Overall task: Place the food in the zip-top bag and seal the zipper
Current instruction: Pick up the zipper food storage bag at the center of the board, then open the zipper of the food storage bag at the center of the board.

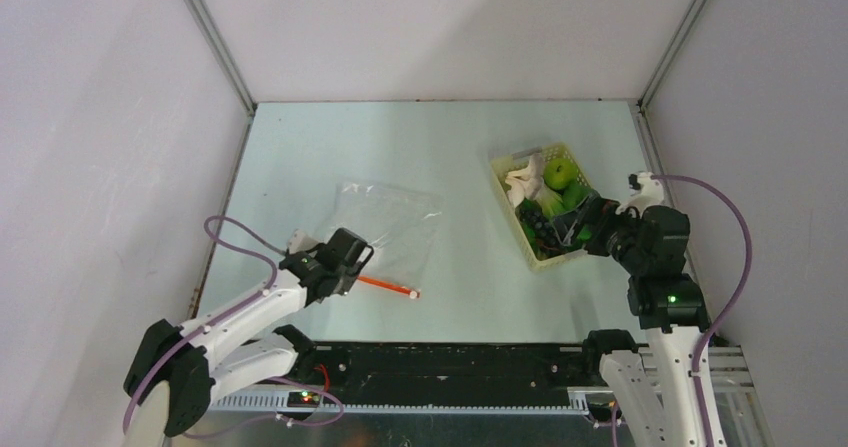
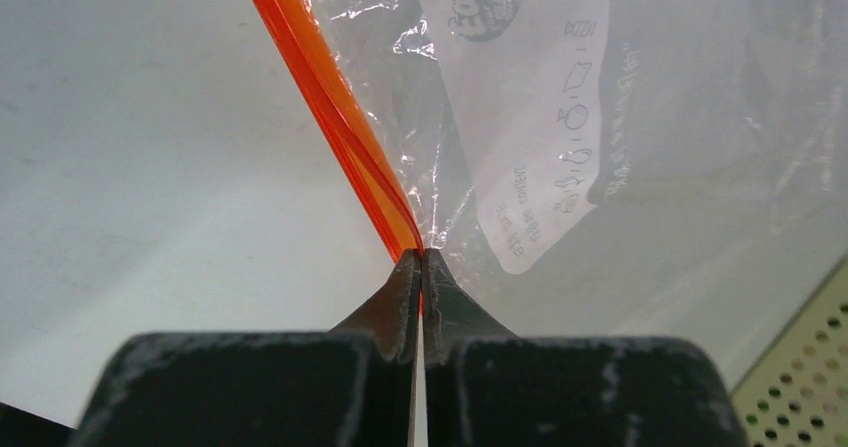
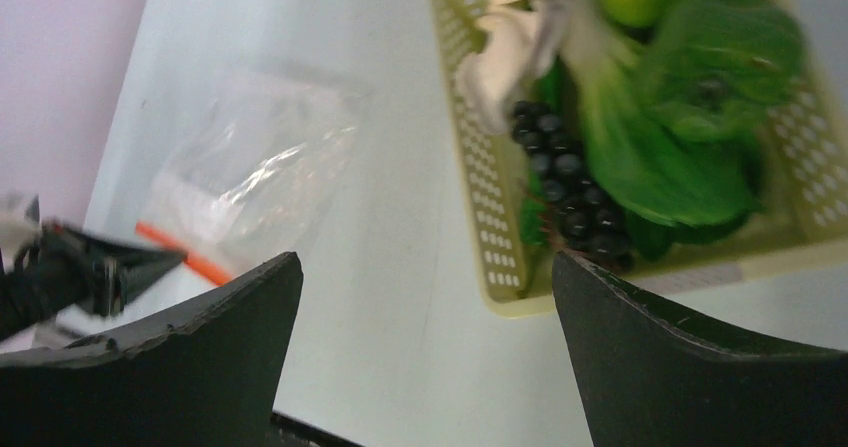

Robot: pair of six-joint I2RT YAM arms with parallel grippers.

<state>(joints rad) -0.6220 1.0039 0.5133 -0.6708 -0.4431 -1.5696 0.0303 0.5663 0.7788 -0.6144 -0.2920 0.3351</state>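
Clamps left gripper tight on zipper of zip-top bag, flat on the table well left of basket, strip's long axis running toward the basket side. Hangs right gripper, jaws wide apart and empty, just over basket's near end, nearer arm to the food inside.

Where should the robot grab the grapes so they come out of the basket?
Probably straight down from above, since the basket walls block the sides. The grapes lie as a long bunch along one wall, beside the bok choy, so the open right gripper should pinch across the bunch's narrow middle.
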